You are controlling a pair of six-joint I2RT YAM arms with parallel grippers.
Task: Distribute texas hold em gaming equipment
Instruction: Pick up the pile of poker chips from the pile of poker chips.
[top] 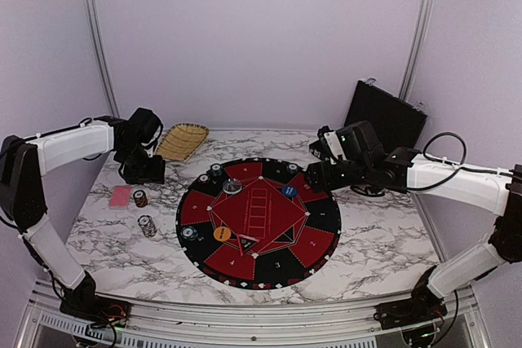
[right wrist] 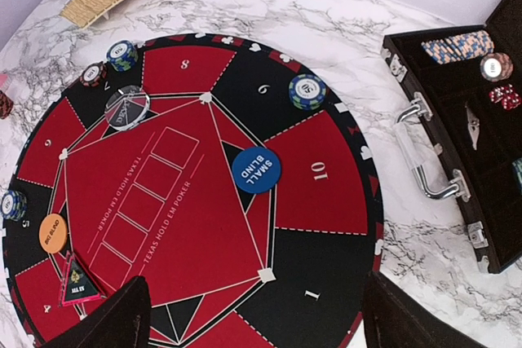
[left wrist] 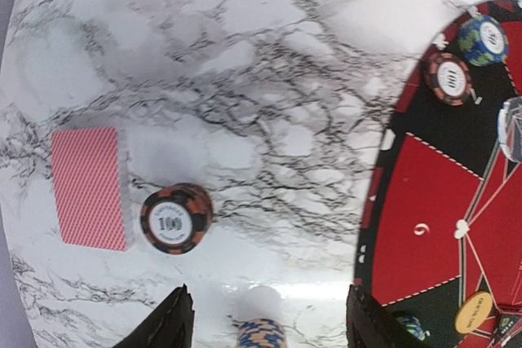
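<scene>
Pink card pile [left wrist: 90, 187], two chip stacks [top: 140, 198] beside

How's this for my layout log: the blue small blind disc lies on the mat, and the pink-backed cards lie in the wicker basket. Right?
Not the basket: the left wrist view shows the pink-backed cards on the table, beside a chip stack. The blue small blind disc does lie on the mat.

Chip stack [top: 147, 225] beside mat [top: 269, 216] (left side).
</scene>
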